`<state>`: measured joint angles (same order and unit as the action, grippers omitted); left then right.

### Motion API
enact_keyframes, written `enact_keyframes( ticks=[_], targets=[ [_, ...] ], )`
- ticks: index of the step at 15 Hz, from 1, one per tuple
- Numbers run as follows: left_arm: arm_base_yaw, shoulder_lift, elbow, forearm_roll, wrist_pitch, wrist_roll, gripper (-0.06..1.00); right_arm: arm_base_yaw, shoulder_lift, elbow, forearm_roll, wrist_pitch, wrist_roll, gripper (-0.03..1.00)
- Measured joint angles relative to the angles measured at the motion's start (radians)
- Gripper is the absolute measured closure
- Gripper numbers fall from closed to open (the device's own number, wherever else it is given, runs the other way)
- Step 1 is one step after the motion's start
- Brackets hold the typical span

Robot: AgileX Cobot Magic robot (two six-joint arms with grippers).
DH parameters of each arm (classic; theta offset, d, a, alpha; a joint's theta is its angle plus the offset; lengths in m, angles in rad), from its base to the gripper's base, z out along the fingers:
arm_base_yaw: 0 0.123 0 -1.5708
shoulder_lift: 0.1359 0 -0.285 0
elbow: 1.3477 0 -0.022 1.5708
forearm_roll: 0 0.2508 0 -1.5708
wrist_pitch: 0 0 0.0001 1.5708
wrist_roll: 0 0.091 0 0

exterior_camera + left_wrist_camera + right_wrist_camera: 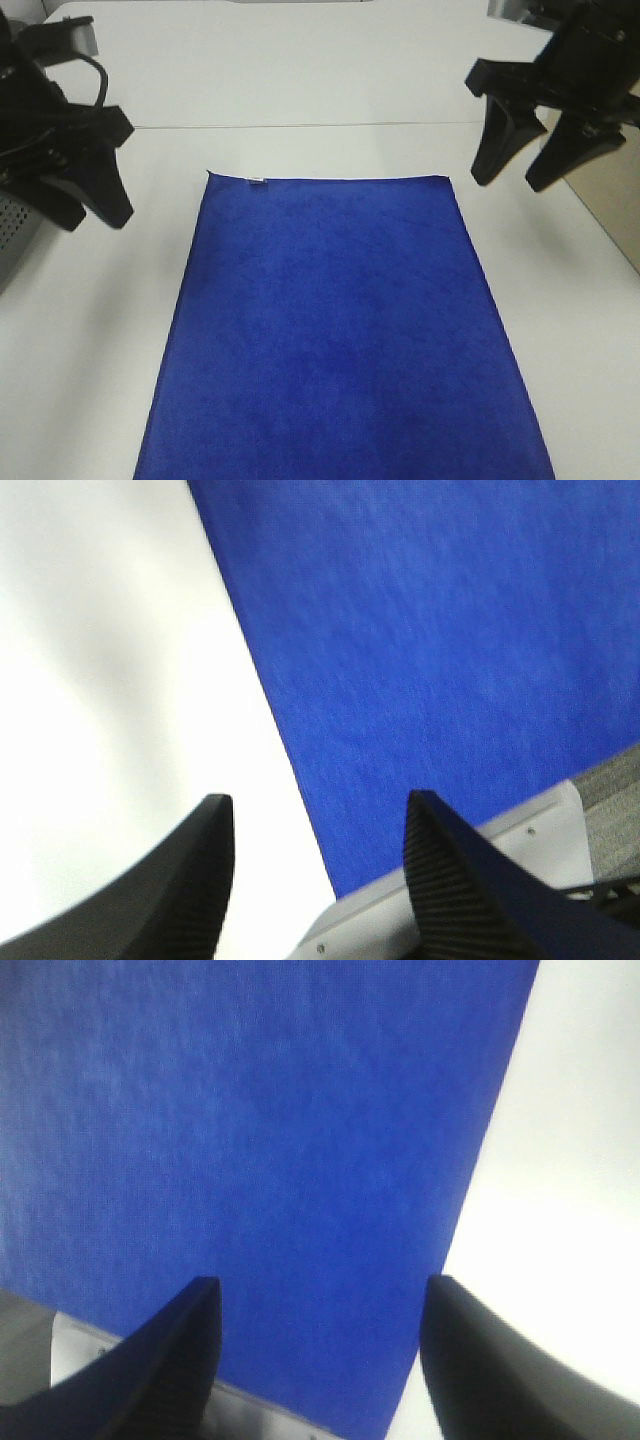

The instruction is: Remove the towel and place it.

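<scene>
The deep blue towel [340, 330] lies spread flat on the white table [90, 340], reaching past the near edge, with a small white tag [256, 181] at its far left corner. My left gripper [90, 212] is open and empty, raised above the table to the left of the towel's far left corner. My right gripper [512, 182] is open and empty, raised to the right of the far right corner. The towel fills much of the left wrist view [440, 650] and the right wrist view [250, 1140], under the open fingers [205, 880] [470, 1360].
A grey perforated box [12, 235] stands at the left edge under the left arm. The base of a tan box runs diagonally just beyond the right gripper. A seam [300, 126] crosses the table behind the towel.
</scene>
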<state>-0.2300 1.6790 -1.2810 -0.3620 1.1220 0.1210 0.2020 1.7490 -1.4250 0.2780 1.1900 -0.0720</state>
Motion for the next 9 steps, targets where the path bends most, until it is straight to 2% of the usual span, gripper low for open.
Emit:
enact_keyframes(
  ticks=[4,6,9],
  targets=[
    [0.098,0.238,-0.276,-0.006,-0.027,0.037,0.45,-0.109,0.283,-0.367,0.021,0.019,-0.023,0.38],
    [0.121,0.374,-0.419,-0.019,-0.038,0.038,0.45,-0.139,0.408,-0.49,0.06,0.019,-0.068,0.38],
    [0.122,0.579,-0.641,-0.042,-0.047,0.042,0.45,-0.139,0.571,-0.614,0.075,0.022,-0.104,0.38]
  ],
)
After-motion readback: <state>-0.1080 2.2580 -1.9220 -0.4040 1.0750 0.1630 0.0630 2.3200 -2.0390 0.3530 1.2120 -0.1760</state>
